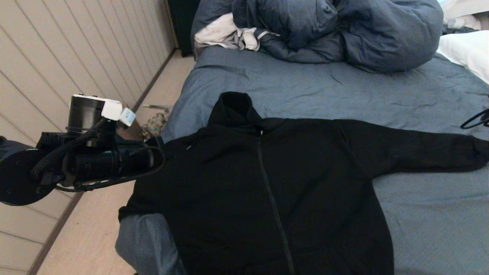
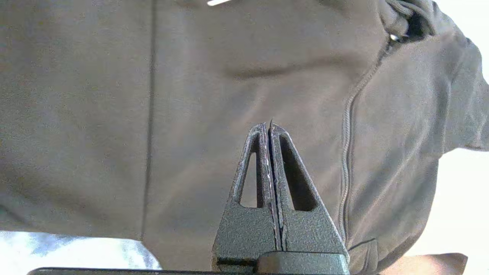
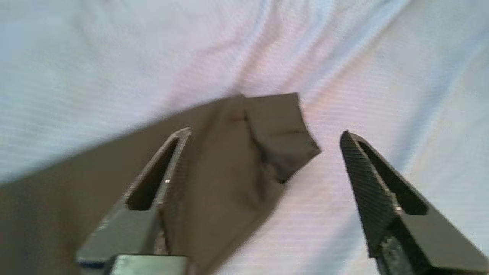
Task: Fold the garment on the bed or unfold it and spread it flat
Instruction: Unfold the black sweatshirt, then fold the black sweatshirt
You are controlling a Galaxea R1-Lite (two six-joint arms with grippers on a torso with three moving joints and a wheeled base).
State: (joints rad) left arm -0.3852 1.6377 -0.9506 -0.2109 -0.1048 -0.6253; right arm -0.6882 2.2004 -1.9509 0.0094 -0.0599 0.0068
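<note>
The black hooded garment [image 1: 267,183] lies front up on the blue-grey bed [image 1: 305,84], zipper [image 1: 273,202] down its middle and hood at the far end. One sleeve [image 1: 420,152] stretches flat toward the right. In the right wrist view my right gripper [image 3: 266,131] is open just above the sheet [image 3: 114,57]. The sleeve's cuff [image 3: 275,126] lies loose between its fingers. My left arm [image 1: 95,160] hovers at the bed's left edge. The left gripper [image 2: 269,126] is shut and empty over the garment's chest [image 2: 191,95]. The right gripper is out of the head view.
A puffy dark blue duvet [image 1: 344,30] and a white-grey cloth [image 1: 225,32] are heaped at the bed's far end. White bedding [image 1: 466,49] lies at the far right, a black cable [image 1: 475,120] at the right edge. Wooden floor [image 1: 91,236] and a panelled wall [image 1: 57,57] border the left.
</note>
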